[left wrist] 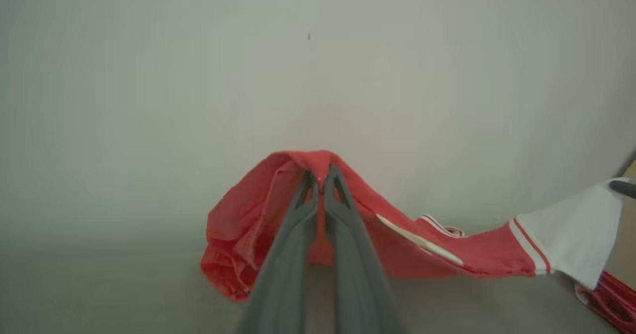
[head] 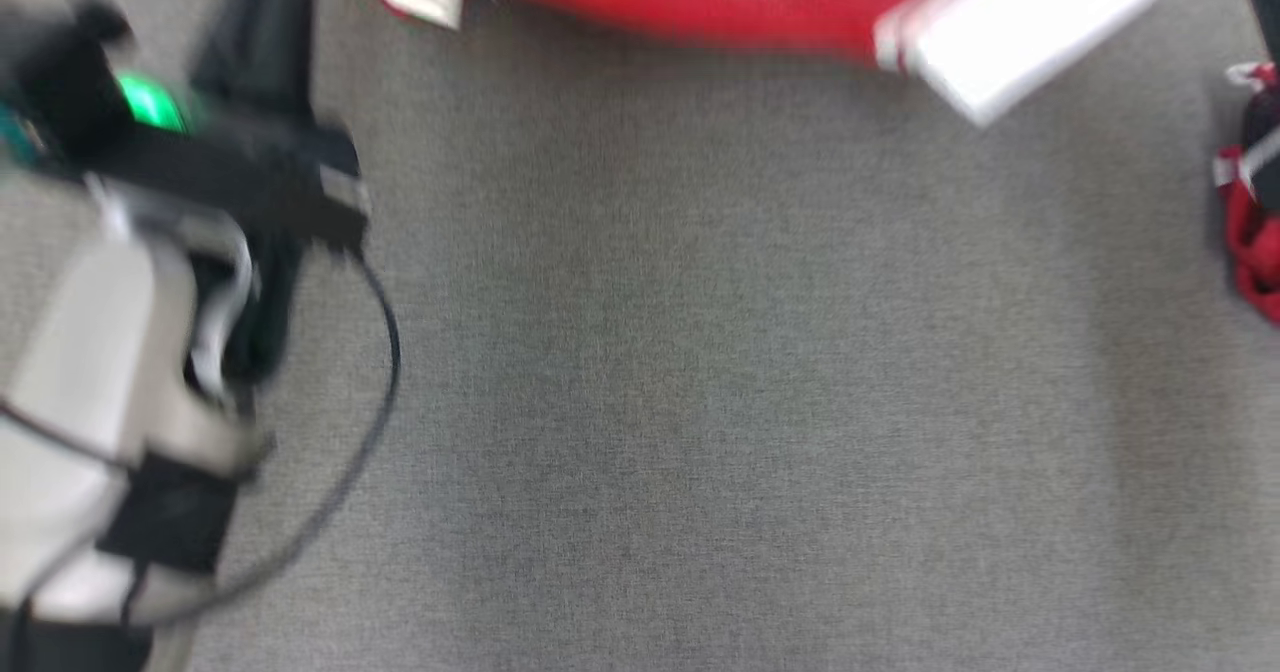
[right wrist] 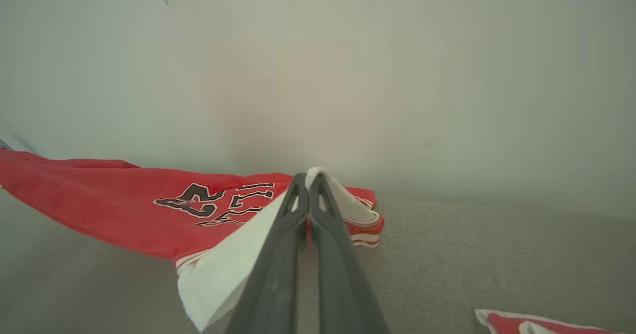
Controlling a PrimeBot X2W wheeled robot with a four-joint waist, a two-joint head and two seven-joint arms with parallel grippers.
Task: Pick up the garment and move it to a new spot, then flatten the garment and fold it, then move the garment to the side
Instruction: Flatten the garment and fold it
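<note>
While the left gripper [left wrist: 322, 177] is pressed together on a red fold [left wrist: 298, 161] of the garment [right wrist: 99, 205] and the right gripper [right wrist: 308, 177] pinches its white sleeve [right wrist: 223, 269], the cloth hangs partly lifted off the grey surface [head: 700, 372], so pick-up appears done, with placing, flattening, folding and moving aside outstanding.

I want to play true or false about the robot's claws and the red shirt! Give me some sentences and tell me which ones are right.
1. The left claw is pinching red cloth of the garment. True.
2. The right claw is wide open. False: it is shut on a white part of the garment.
3. The garment is blue. False: it is red with white parts.
4. The garment's red part carries dark lettering. True.
5. The garment is folded into a neat square. False: it is unfolded and bunched at the left claw.
</note>
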